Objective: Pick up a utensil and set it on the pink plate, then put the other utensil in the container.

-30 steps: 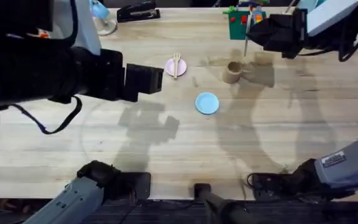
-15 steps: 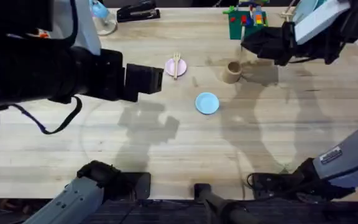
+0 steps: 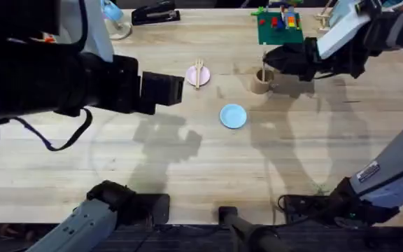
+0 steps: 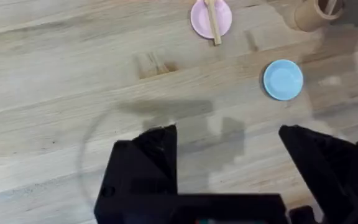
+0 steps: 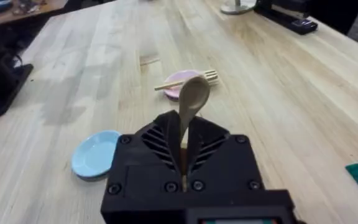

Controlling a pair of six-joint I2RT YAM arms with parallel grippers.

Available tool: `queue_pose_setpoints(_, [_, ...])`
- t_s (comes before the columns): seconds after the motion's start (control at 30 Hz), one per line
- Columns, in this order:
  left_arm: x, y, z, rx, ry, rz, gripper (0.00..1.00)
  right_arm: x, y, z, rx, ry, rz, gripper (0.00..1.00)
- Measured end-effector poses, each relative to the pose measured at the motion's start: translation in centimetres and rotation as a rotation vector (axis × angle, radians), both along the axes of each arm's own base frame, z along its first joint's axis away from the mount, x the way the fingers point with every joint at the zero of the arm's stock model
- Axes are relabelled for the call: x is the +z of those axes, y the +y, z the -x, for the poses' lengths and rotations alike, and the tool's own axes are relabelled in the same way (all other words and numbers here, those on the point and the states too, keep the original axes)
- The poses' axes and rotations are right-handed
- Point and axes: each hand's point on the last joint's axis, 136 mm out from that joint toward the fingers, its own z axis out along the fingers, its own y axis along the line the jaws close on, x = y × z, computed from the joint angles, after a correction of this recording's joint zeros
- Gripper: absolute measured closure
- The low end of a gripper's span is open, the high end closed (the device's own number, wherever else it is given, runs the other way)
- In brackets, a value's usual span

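A light blue plate [image 3: 233,115] lies near the middle of the table [image 3: 208,175], nearer than the pink plate [image 3: 193,74] and the brown cup [image 3: 260,82], and a green toy block [image 3: 280,26] and a black stapler [image 3: 155,12] sit along the far edge. The right gripper [image 3: 270,59] reaches in from the far right and hangs just over the cup, its fingers pinched on the handle of the pale wooden spoon [image 5: 192,104], oval bowl end sticking out. The left gripper [image 4: 229,162] hovers left of the pink plate with fingers spread wide and holding nothing, and the wooden fork [image 3: 198,71] lies across that plate.

Bulky black left arm [image 3: 61,77] with looping black cable, white-shelled right arm [image 3: 348,31], black ribbed screwed right gripper [image 5: 182,152]
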Motion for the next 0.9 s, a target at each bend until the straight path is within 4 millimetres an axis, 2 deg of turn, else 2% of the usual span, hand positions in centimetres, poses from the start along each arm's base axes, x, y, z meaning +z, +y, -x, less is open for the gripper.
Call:
queue_pose_setpoints(0.5, [0.0, 0.0, 0.0, 0.0, 0.0, 0.0, 0.006, -2.0, 0.4, 0.1, 0.011, 0.055, -0.01, 0.967])
queue_pose_setpoints(0.67, [0.0, 0.0, 0.0, 0.0, 0.0, 0.0, 0.006, -2.0, 0.4, 0.1, 0.011, 0.056, -0.01, 0.832])
queue_pose_setpoints(0.8, [0.0, 0.0, 0.0, 0.0, 0.0, 0.0, 0.006, -2.0, 0.4, 0.1, 0.011, 0.056, -0.01, 0.78])
queue_pose_setpoints(0.9, [0.0, 0.0, 0.0, 0.0, 0.0, 0.0, 0.006, -2.0, 0.4, 0.1, 0.011, 0.057, -0.011, 0.698])
